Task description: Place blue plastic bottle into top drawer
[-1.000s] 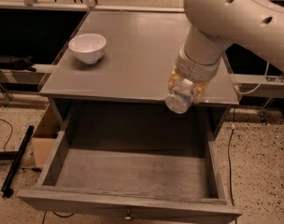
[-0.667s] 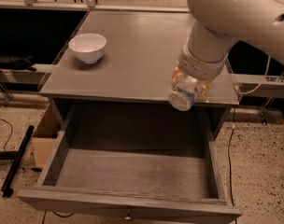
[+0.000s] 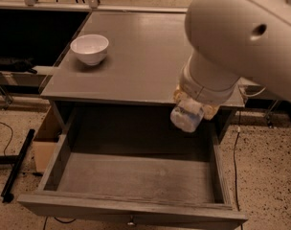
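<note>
The blue plastic bottle [image 3: 187, 116], pale and clear with a whitish label, hangs base-down over the back right part of the open top drawer [image 3: 136, 176]. My gripper [image 3: 194, 106] is shut on the bottle, its yellowish fingers showing on both sides of it just under the cabinet top's front edge. The bulky white arm [image 3: 241, 47] reaches in from the upper right and hides the bottle's cap end. The drawer is pulled far out, its grey floor bare, with a small knob [image 3: 131, 221] on its front.
A white bowl [image 3: 89, 48] stands on the grey cabinet top [image 3: 136, 56] at the left. A cardboard box [image 3: 46, 138] sits on the floor left of the cabinet. Cables and a black bar [image 3: 15, 169] lie on the speckled floor.
The arm has come forward with the bottle, from above the cabinet top's front edge to over the drawer's back right. The camera view is unchanged.
</note>
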Motion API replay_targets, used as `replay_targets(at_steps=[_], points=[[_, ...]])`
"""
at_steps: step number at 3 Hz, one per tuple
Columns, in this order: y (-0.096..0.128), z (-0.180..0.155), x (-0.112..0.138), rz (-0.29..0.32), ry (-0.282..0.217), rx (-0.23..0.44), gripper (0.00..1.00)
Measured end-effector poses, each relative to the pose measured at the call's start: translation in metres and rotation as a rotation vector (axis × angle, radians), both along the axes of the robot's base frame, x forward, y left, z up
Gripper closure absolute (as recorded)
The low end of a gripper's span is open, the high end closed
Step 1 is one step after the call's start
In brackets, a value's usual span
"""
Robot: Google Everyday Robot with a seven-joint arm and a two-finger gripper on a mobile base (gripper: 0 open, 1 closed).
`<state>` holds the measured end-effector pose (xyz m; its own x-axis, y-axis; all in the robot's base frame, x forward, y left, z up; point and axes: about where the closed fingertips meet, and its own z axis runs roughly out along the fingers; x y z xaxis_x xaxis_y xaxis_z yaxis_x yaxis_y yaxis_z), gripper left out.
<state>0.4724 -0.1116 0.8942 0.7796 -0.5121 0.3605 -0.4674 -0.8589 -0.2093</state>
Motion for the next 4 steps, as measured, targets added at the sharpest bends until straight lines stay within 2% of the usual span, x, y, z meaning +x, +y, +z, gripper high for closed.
replay_targets(at_steps=[1,3,4], points=[[0.016,-0.054,-0.039,0.016,0.075,-0.023,1.00],[0.024,-0.073,-0.039,0.018,0.107,-0.024,1.00],[0.039,-0.126,-0.090,0.040,0.201,-0.049,1.00]])
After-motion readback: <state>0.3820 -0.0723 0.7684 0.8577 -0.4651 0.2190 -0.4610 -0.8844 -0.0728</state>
